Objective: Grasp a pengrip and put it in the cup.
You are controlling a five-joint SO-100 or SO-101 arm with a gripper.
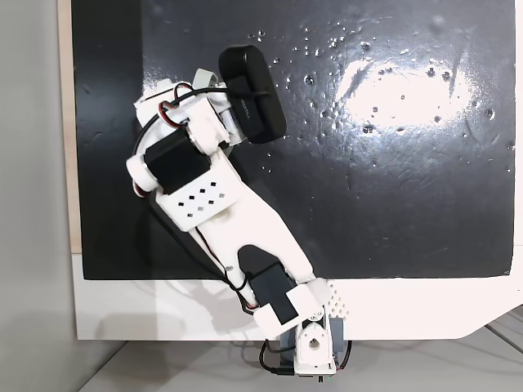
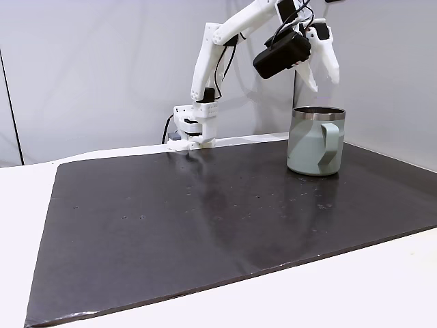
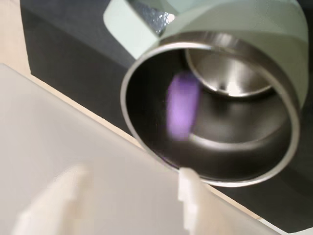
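In the wrist view I look down into the pale grey-green cup (image 3: 244,29) with its shiny steel inside. A light-purple pengrip (image 3: 182,105) shows as a blurred streak in the cup's mouth, free of my fingers. My gripper (image 3: 132,183) is open, and its two white fingertips (image 3: 188,188) stand wide apart below the rim. In a fixed view the gripper (image 2: 323,83) hangs just above the cup (image 2: 315,140), which stands on the mat's far right with its handle facing the camera.
The black mat (image 2: 205,219) covers most of the white table. The arm's base (image 2: 194,126) stands at the mat's far edge. From above, the arm (image 1: 237,212) and its black wrist camera (image 1: 252,94) lie over the mat's left part.
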